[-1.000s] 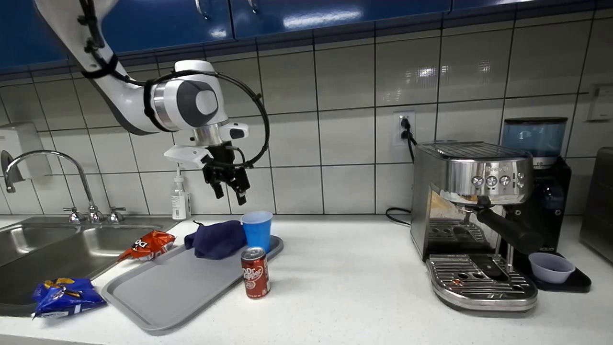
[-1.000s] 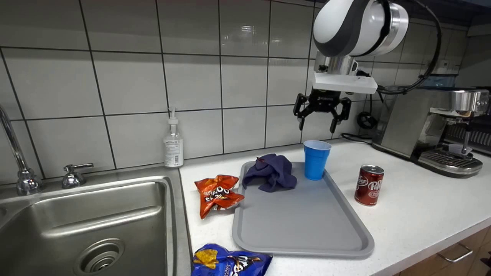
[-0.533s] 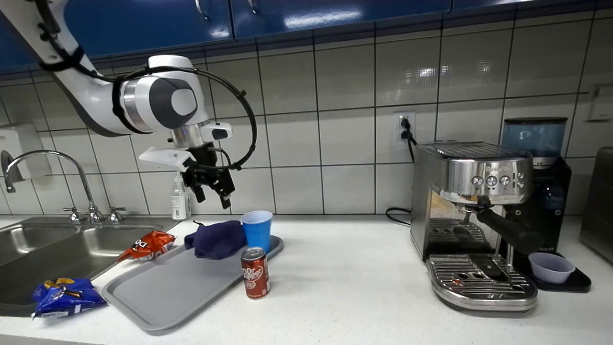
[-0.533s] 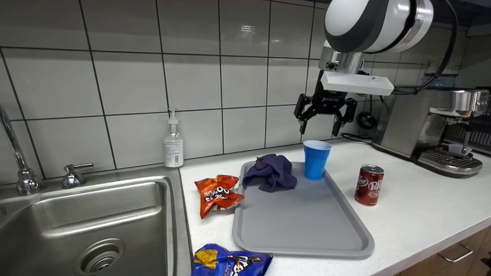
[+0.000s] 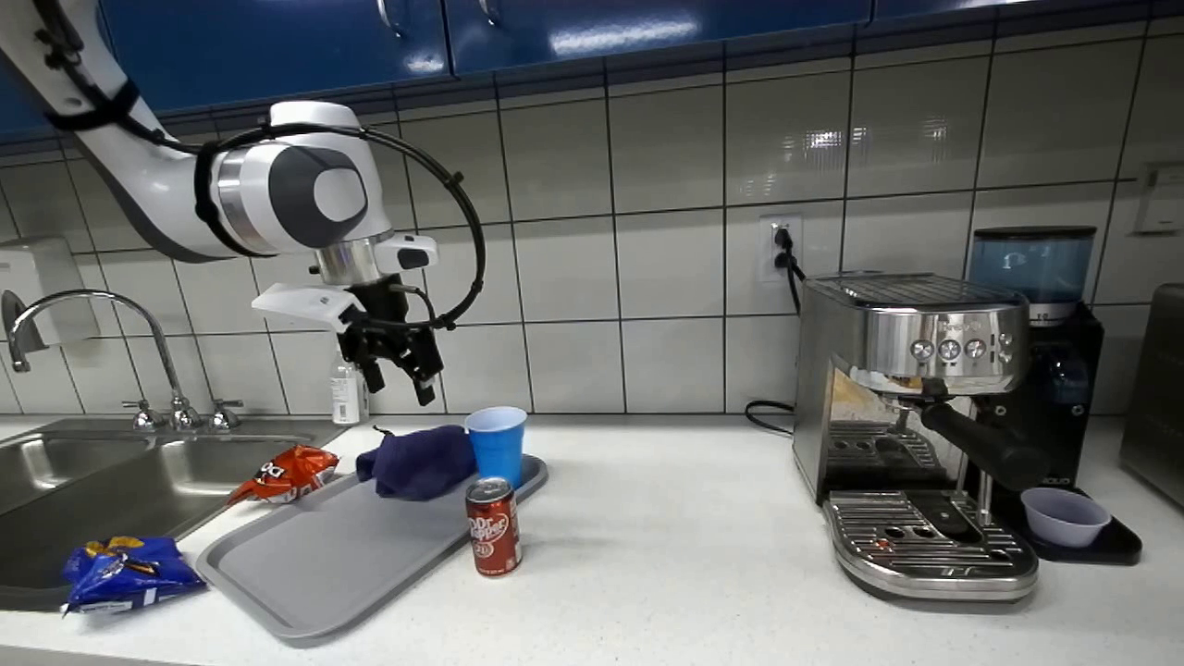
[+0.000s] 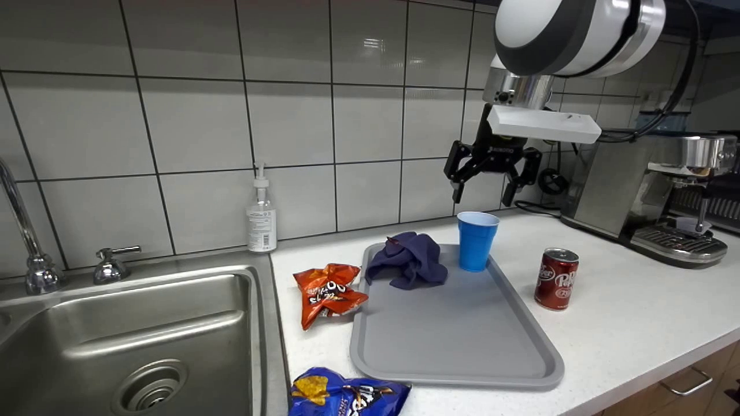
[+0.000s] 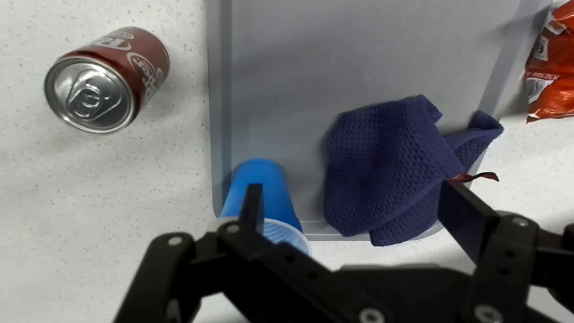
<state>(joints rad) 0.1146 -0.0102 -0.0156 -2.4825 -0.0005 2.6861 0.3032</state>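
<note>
White and dark grey, the robot arm slopes down from the upper left in an exterior view, then bends at its last joint so that the lower part hangs almost straight down with a slight lean. We notice the thin black cable bowing away from it in a wide loop. We find the black jointed fingers spread wide around open air, tips pointing down, above and near one end of the grey rectangular tray on the white speckled counter.

From the wrist view we look down on the crumpled dark purple cloth, which lies on the tray, seen between the fingers and apart from them. One finger crosses in front of the blue plastic cup, which stands upright beside the cloth, at the tray's corner. We see the dark red soda can upright on the counter, just outside one long edge; the orange snack bag lies by the opposite edge, and the shiny blue snack bag near a front corner.
</note>
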